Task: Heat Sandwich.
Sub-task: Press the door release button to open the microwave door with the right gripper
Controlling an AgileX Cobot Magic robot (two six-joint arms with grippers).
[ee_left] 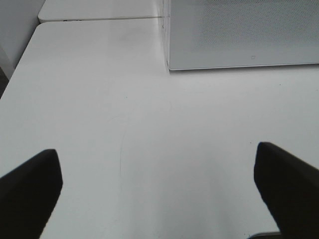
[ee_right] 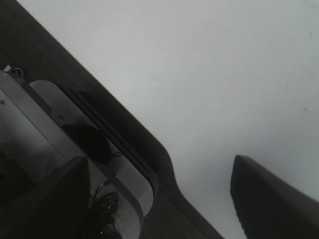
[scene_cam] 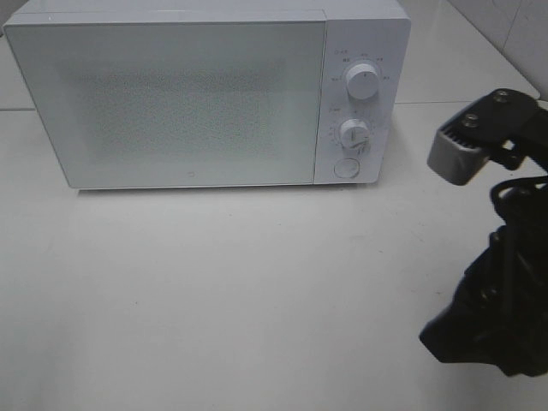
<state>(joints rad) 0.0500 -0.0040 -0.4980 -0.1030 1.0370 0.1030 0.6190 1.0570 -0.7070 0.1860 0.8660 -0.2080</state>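
Observation:
The sandwich is out of view in all three views. A white microwave [scene_cam: 171, 94] stands at the back of the table with its door shut; its front lower corner shows in the left wrist view [ee_left: 244, 35]. My left gripper [ee_left: 159, 194] is open over bare table in front of the microwave, its dark fingers [ee_left: 30, 189] wide apart with nothing between them. My right gripper [ee_right: 159, 199] is open and empty, hanging over the table's edge. The right arm [scene_cam: 497, 282] stands at the table's right side, apart from the microwave.
Two knobs [scene_cam: 363, 81] and a round button [scene_cam: 346, 168] sit on the microwave's right panel. A white table [scene_cam: 214, 291] spreads in front of it. Beyond the table's edge [ee_right: 149, 134], the right wrist view shows dark floor and a grey base with cables [ee_right: 60, 149].

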